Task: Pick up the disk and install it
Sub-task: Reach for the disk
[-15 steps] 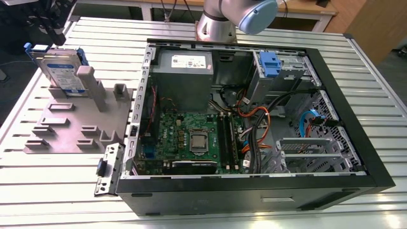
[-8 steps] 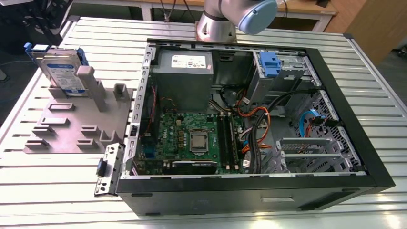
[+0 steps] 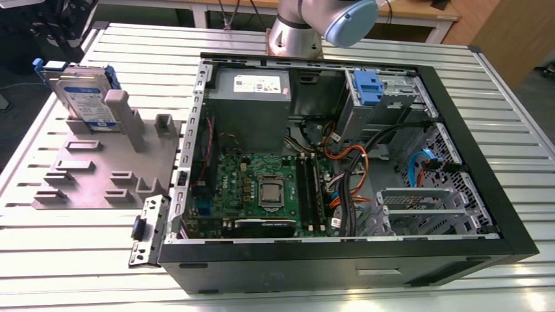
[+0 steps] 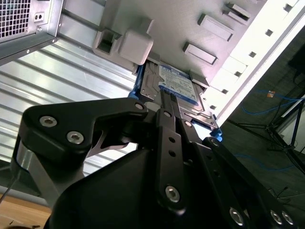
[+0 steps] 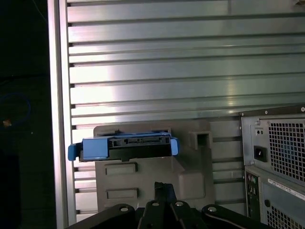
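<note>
The gripper [image 5: 163, 187] is black, and its two fingers are pressed together with nothing between them. In both wrist views it hangs in the air and touches nothing. In the second wrist view the gripper [image 4: 164, 98] points toward the disk [image 4: 176, 83], with a gap between them.

The disk [image 5: 125, 147] stands on its edge in a slot of a grey stand [image 5: 152, 176]. It is silver, with a white and blue label and blue rails on its two sides. In the exterior view the disk [image 3: 82, 94] is at the far end of the stand [image 3: 95, 169], on the exterior view's left. It is outside the case.

The stand lies flat on a metal table [image 3: 130, 39] with long grooves. Just beside the stand, on the exterior view's right, lies a big black case [image 3: 347, 260] with its side off. Inside it are a green board [image 3: 260, 188], many wires and a grey box [image 3: 251, 97]. A small blue bracket [image 3: 368, 88] sits in a bay at the far end of the case, well apart from the disk.

The silver arm [image 3: 299, 32] rises from the far side of the table, behind the case.

In the first wrist view the back of the case [image 5: 276, 162], with its round holes, is near the stand.
</note>
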Controlling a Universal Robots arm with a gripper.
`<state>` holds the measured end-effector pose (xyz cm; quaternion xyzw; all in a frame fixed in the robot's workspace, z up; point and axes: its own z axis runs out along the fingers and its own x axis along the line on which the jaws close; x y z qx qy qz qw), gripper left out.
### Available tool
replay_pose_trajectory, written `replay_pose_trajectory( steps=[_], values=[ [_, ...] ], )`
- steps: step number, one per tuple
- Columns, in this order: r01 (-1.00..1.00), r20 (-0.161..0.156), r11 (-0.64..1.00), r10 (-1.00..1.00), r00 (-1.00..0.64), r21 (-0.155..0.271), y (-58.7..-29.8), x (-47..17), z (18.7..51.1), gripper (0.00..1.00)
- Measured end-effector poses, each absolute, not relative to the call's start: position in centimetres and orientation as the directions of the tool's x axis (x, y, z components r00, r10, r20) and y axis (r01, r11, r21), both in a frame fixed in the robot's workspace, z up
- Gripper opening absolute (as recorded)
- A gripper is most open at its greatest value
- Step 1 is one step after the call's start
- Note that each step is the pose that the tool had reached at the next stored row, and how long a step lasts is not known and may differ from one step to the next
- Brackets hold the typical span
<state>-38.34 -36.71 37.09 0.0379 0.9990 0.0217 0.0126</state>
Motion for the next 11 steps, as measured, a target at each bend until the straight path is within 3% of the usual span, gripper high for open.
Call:
replay_pose_trajectory(
  steps=[11],
  values=[
    [0.075,-0.023,0.996,0.076,-0.997,0.044,-36.46,-38.69,37.04,0.11]
  ],
)
